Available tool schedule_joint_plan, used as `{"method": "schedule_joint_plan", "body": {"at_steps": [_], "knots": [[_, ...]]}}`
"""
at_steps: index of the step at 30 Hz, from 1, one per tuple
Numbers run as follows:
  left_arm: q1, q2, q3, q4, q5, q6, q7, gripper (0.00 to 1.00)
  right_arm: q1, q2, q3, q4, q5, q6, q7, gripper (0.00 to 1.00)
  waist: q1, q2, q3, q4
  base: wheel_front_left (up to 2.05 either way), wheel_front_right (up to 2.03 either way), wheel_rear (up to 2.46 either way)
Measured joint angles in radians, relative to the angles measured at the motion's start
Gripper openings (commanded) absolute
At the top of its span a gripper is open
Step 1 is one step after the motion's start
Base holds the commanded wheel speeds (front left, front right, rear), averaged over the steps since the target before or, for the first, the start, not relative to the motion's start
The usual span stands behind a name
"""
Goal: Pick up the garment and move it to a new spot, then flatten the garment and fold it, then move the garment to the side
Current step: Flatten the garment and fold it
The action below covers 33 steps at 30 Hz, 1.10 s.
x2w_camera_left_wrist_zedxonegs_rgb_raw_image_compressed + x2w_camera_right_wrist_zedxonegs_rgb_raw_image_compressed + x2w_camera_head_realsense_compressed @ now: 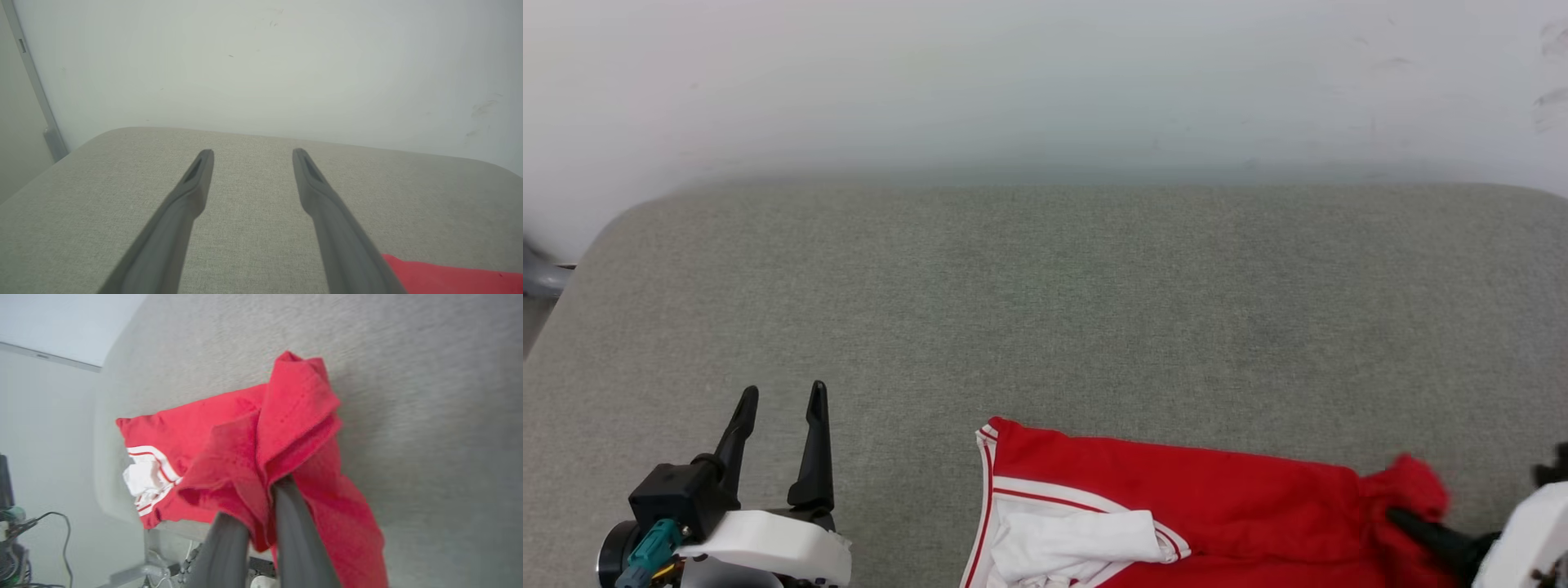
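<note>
Head view, lower right: right gripper [1413, 521] clamped on bunched red corner of garment [1176, 506]. Garment lies along bottom centre-right of grey padded surface [1045, 310], white striped-trim sleeve at its left end. Lower left: left gripper [783, 390] spread wide, empty, well apart from garment. Pale wall [1045, 82] across top.

A red shirt [1217, 506] with a white, stripe-trimmed panel lies crumpled along the bottom edge of the frame, from centre to lower right, its right end bunched.
</note>
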Motion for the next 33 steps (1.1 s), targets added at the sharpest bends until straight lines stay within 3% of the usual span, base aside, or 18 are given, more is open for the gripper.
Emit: {"method": "schedule_joint_plan", "body": {"at_steps": [5, 10, 14, 27, 33], "knots": [[-0.001, 0.0, 0.0, -0.002, 0.0, 0.0, 0.0, 1.0, -0.004, 0.128, 0.012, -0.041, 0.232, 0.0, 0.108, 0.0, 0.0, 0.0, -0.005, 0.011, 0.0, 0.0, 0.0], [-0.017, -0.001, -0.008, -0.005, 0.0, -0.001, 0.005, 1.0, -0.007, 0.146, 0.067, -0.023, 0.423, 0.0, 0.143, 0.0, 0.0, 0.0, 0.001, 0.028, 0.0, 0.0, 0.0], [-0.038, -0.003, -0.01, -0.005, -0.002, -0.006, 0.007, 1.0, -0.02, 0.15, 0.191, 0.008, 0.541, 0.0, 0.071, 0.0, 0.0, 0.0, 0.013, 0.052, 0.0, 0.0, 0.0], [-0.089, -0.033, -0.008, 0.005, -0.007, -0.018, -0.014, 1.0, -0.123, 0.15, 0.515, 0.093, 0.614, 0.0, -0.147, 0.0, 0.0, 0.0, 0.089, 0.154, 0.0, 0.0, 0.0], [-0.11, -0.049, -0.008, 0.026, -0.011, -0.035, -0.024, 1.0, -0.163, 0.151, 0.59, 0.145, 0.591, 0.0, -0.217, 0.0, 0.0001, 0.0, 0.124, 0.18, 0.0, 0.0, 0.0]]}}
